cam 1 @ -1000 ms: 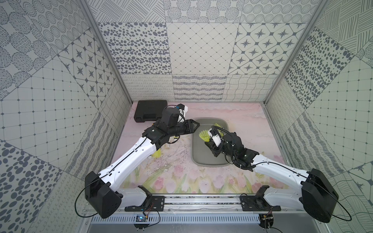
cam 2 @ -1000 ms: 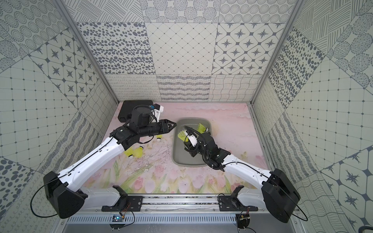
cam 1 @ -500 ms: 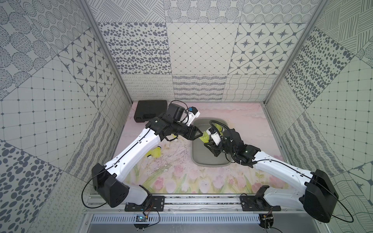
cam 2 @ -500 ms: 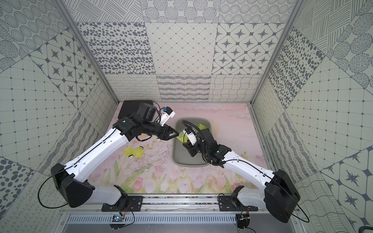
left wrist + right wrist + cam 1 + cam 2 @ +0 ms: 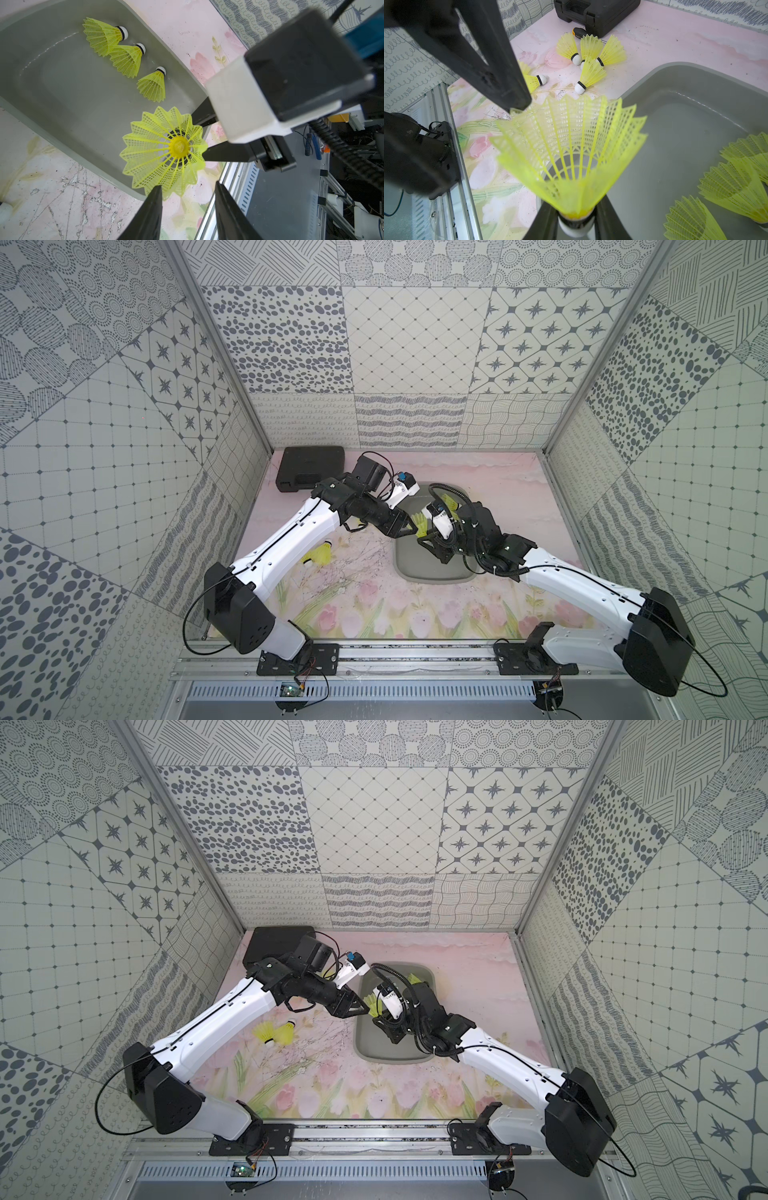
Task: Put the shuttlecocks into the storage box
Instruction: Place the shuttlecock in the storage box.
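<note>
One shuttlecock point(image 5: 420, 527) is in play. In both top views it hangs between the arms, over the side of the storage box point(image 5: 432, 578) nearest your left arm. Your right claw point(image 5: 430, 543) is clamped on it, and your left claw point(image 5: 409, 526) sits just beside its skirt. Loose shuttlecocks point(image 5: 276, 1033) lie on the table point(image 5: 316, 1094), well apart from the box.

Through the left wrist camera you look straight into the open skirt. The left claw's jaws stand apart with nothing between them, so that arm carries nothing. Beyond, three boxed shuttlecocks point(image 5: 126, 56) lie along the far wall, leaving most of the floor bare (plenty of landing room).

Through the right wrist camera the jaws pinch the white cork point(image 5: 576, 225), skirt opening toward the camera, and one left finger point(image 5: 508, 83) looks to touch the skirt rim. Judging from this, draw the left claw clear first, or the mesh may snag and twist the cork. Then carry the shuttlecock inward past the wall, lower it near the floor, and open gently so it doesn't bounce out. At least five more wait near the black case point(image 5: 596, 12) and screwdriver point(image 5: 578, 32).
</note>
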